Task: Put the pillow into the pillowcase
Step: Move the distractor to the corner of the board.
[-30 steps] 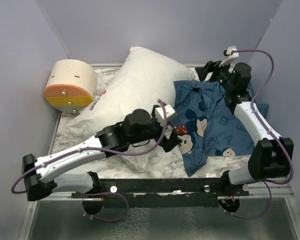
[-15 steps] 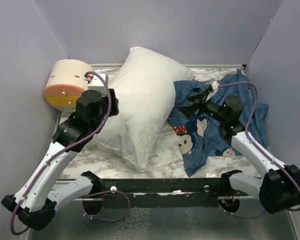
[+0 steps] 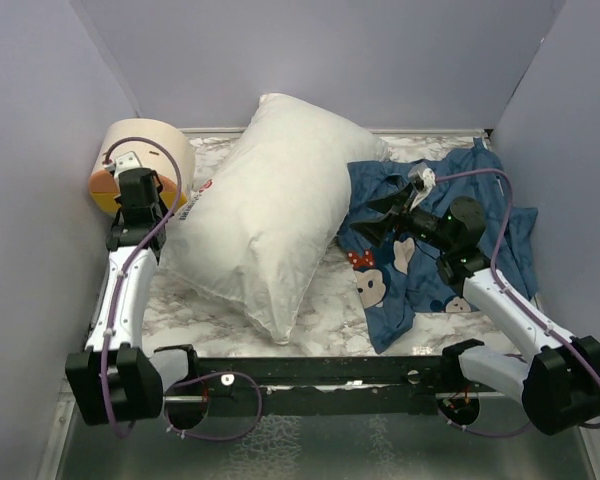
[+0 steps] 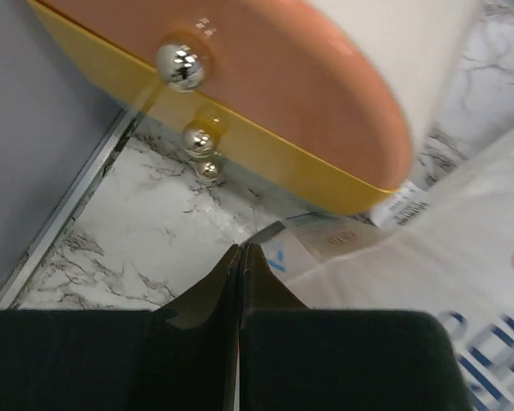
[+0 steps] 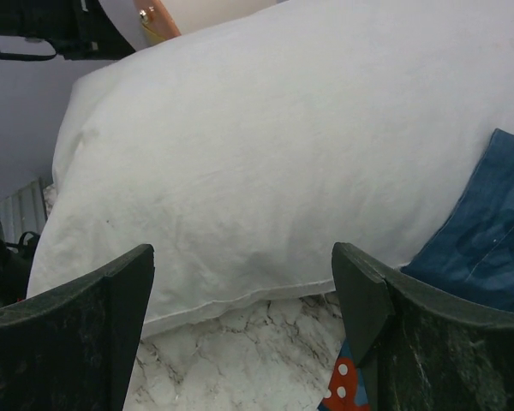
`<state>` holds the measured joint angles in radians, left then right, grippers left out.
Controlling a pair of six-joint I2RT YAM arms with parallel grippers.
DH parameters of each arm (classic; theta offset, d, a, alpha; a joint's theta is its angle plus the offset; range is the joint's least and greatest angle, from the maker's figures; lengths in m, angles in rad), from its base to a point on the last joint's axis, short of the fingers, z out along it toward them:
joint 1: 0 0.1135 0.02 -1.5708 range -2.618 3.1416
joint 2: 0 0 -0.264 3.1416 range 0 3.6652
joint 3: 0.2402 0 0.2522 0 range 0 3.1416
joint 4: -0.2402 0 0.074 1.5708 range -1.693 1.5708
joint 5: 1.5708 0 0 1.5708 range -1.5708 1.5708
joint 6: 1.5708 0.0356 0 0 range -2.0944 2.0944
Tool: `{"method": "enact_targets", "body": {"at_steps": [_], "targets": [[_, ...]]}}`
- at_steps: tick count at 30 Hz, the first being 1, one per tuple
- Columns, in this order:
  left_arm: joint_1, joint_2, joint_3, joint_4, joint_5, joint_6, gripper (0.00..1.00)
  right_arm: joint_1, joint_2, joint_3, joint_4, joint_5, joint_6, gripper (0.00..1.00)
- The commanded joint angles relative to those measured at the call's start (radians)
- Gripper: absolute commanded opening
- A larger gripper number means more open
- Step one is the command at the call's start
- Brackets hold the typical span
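The plump white pillow [image 3: 270,215] lies slantwise across the middle of the marble table, its printed label [image 4: 325,235] at its left edge. The dark blue pillowcase [image 3: 430,255] with mouse faces lies crumpled to its right. My left gripper [image 4: 240,250] is shut with nothing between its fingers. It hangs over bare marble beside the pillow's label corner [image 4: 463,265], in front of the round box. My right gripper [image 3: 372,222] hovers open above the pillowcase's left edge [image 5: 488,231]. Its spread fingers [image 5: 242,253] face the pillow's long side [image 5: 283,128].
A round cream box [image 3: 145,150] with an orange and yellow front and metal knobs [image 4: 182,64] stands at the back left, close ahead of my left gripper. Lilac walls enclose the table on three sides. A black rail [image 3: 330,375] runs along the near edge.
My left arm swung from over the pillow's front to the far left by the box, and its gripper shut empty. My right arm came forward from the back right to above the pillowcase.
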<state>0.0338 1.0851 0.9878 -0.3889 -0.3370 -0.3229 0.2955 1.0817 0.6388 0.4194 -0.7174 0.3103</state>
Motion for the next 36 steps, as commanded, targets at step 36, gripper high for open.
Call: {"method": "enact_targets", "body": {"at_steps": [36], "targets": [[0.178,0.790,0.427,0.560,0.409,-0.030,0.00,0.007,-0.037,-0.042,-0.029,0.009,-0.067,0.85]]}}
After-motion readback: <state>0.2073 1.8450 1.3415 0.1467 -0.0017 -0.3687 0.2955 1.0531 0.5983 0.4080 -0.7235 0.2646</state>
